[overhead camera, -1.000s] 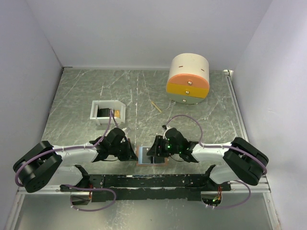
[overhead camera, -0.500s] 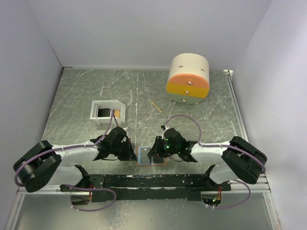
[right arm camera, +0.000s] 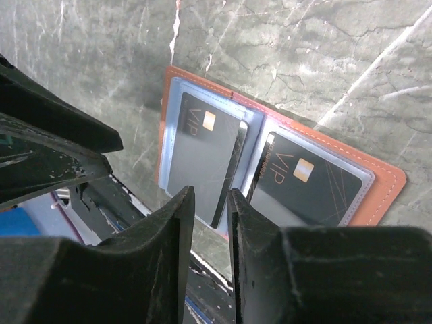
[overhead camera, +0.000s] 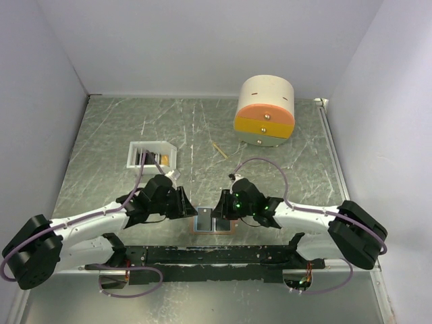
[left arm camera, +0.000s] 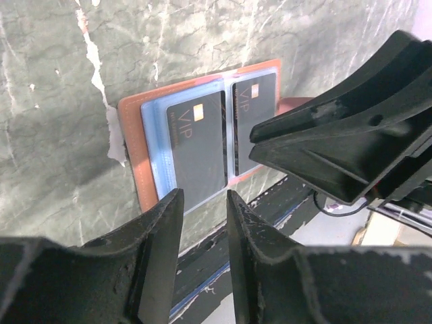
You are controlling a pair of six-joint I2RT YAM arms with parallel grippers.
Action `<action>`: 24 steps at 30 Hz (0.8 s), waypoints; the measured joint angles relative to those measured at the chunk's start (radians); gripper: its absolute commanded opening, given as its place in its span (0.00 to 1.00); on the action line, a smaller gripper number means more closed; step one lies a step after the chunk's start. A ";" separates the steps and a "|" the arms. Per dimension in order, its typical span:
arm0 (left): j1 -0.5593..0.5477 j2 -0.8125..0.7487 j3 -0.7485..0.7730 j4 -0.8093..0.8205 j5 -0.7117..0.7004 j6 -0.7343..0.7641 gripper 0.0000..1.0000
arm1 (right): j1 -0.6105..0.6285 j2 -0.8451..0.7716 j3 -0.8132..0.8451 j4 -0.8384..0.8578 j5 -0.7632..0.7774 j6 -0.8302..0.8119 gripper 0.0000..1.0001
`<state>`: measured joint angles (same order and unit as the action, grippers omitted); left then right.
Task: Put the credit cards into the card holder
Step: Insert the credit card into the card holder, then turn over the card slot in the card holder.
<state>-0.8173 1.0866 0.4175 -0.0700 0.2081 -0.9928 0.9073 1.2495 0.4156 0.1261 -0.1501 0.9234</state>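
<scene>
So the card holder (overhead camera: 203, 221) is lying wide open on the marble-look table (overhead camera: 290, 182). In the overhead view it's toward the 6 o'clock edge, smack between the two arms. From up there its long axis runs 9 to 3 and the fold goes 12 to 6, inner side up. Two dark credit cards (left arm camera: 197, 152) sit in it, one per half, each with its long side along 12 to 6, parallel to the fold.

The left gripper (left arm camera: 204, 202) hangs just off the holder's 9 o'clock end, jaws a narrow slit apart with nothing between them. The right gripper (right arm camera: 210, 199) is over the middle near the fold, jaws also slightly parted and nothing pinched. A card corner shows through the gap, and I can't tell if a finger touches it.

The wrist cams give what the overhead can't: light blue sleeves, the salmon rim, and "VIP" print plus a gold chip on each card. In the right wrist view, one card has a dark edge poking out toward the fold.

Only the overhead shows the rest:
- a white tray (overhead camera: 169, 150) at 11 o'clock from the holder, with something dark and a bit of gold-yellow inside
- a thin wooden stick (overhead camera: 219, 150) at 12
- the round drawer box (overhead camera: 264, 111) at 1
</scene>
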 measured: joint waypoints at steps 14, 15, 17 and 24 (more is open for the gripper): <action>0.000 0.085 -0.092 0.198 0.019 -0.065 0.52 | 0.003 0.142 0.028 0.021 -0.038 -0.007 0.13; 0.000 0.089 -0.093 0.207 0.021 -0.067 0.52 | 0.003 0.144 0.028 0.021 -0.038 -0.008 0.11; 0.000 0.094 -0.094 0.228 0.023 -0.070 0.52 | 0.003 0.147 0.028 0.022 -0.037 -0.007 0.08; 0.000 0.114 -0.107 0.291 0.025 -0.075 0.53 | 0.003 0.152 0.008 0.062 -0.038 0.000 0.05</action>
<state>-0.8173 1.2007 0.3107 0.2207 0.2329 -1.0676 0.9100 1.4014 0.4236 0.1879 -0.1879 0.9234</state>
